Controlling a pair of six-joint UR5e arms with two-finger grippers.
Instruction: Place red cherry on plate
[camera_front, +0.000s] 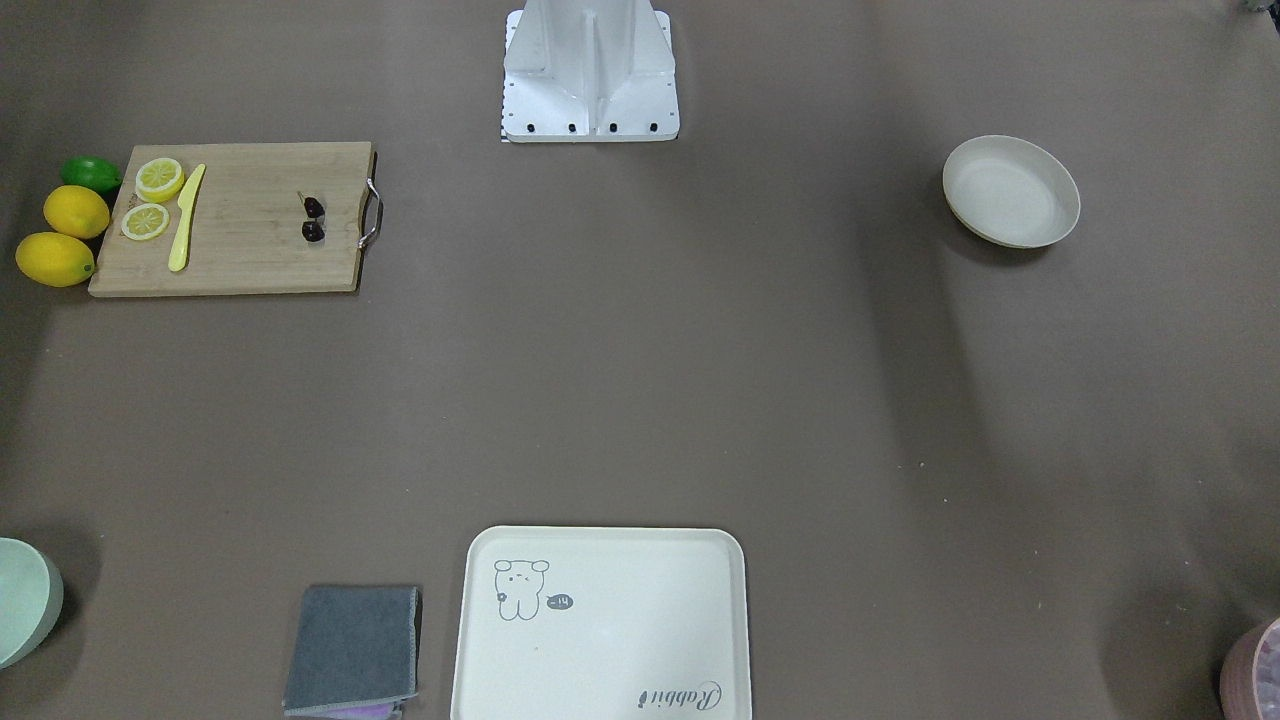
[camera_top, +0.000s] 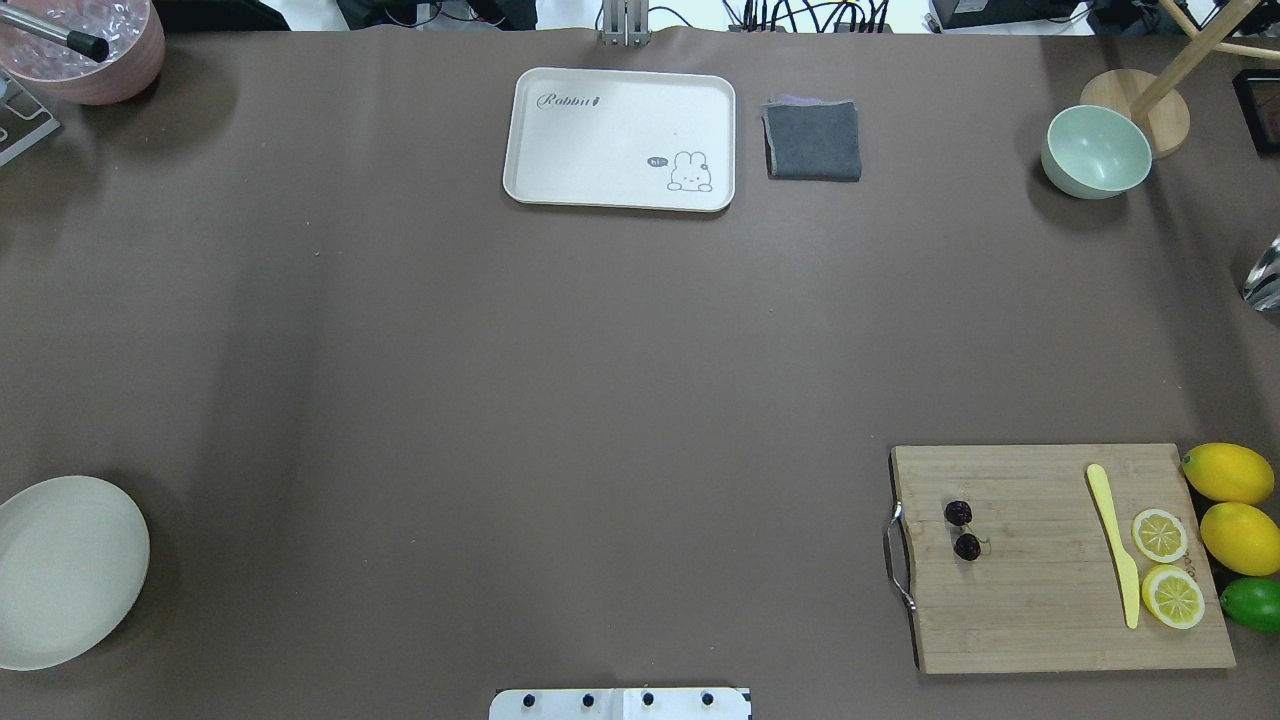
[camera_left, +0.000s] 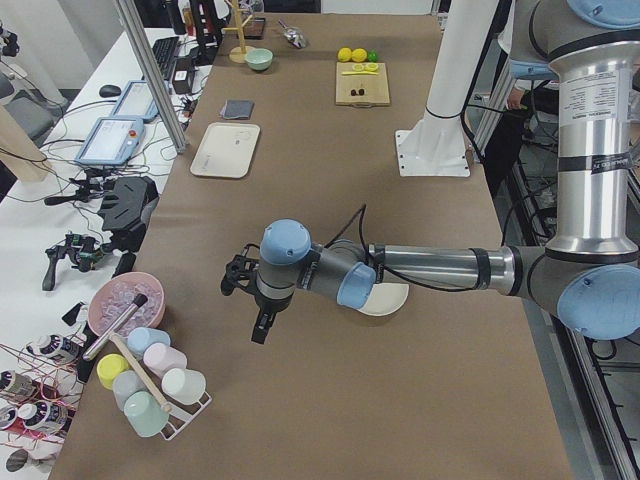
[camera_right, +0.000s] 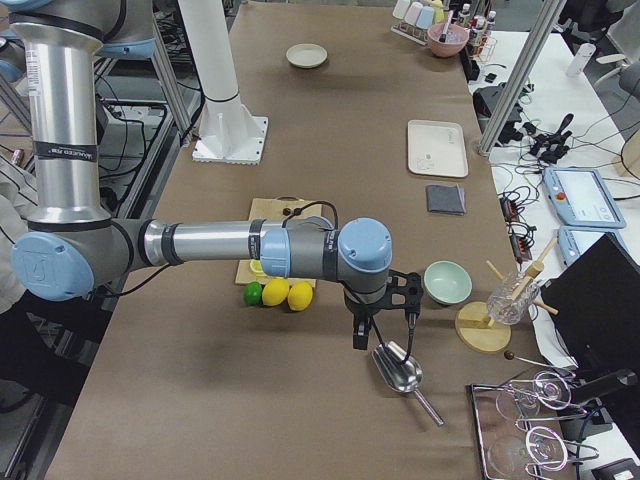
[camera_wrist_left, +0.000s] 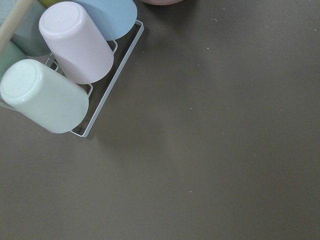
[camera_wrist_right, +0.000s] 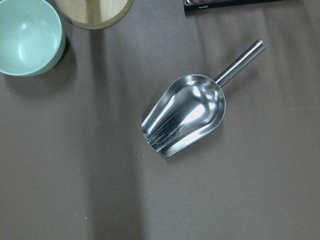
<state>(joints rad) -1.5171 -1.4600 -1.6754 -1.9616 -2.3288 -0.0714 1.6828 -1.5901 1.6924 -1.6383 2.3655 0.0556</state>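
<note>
The red cherry (camera_front: 313, 220) (camera_top: 963, 530), two dark round fruits on thin stems, lies on the handle end of a wooden cutting board (camera_top: 1040, 600). The plate (camera_front: 1010, 190) (camera_top: 60, 570), round and cream-white, sits with nothing in it at the table's opposite end on the robot's left. My left gripper (camera_left: 260, 335) hangs over the table beyond the plate (camera_left: 392, 298), close to a cup rack; it is open. My right gripper (camera_right: 358, 338) hovers above a metal scoop (camera_wrist_right: 185, 114), far from the cherry (camera_right: 290, 210); it is open too.
On the board are a yellow knife (camera_top: 1115, 545) and two lemon slices (camera_top: 1165, 565), with two lemons (camera_top: 1235, 500) and a lime (camera_top: 1255, 603) beside it. A rabbit tray (camera_top: 620, 138), grey cloth (camera_top: 812, 140), green bowl (camera_top: 1097, 150) and pink ice bowl (camera_top: 85, 45) line the far edge.
</note>
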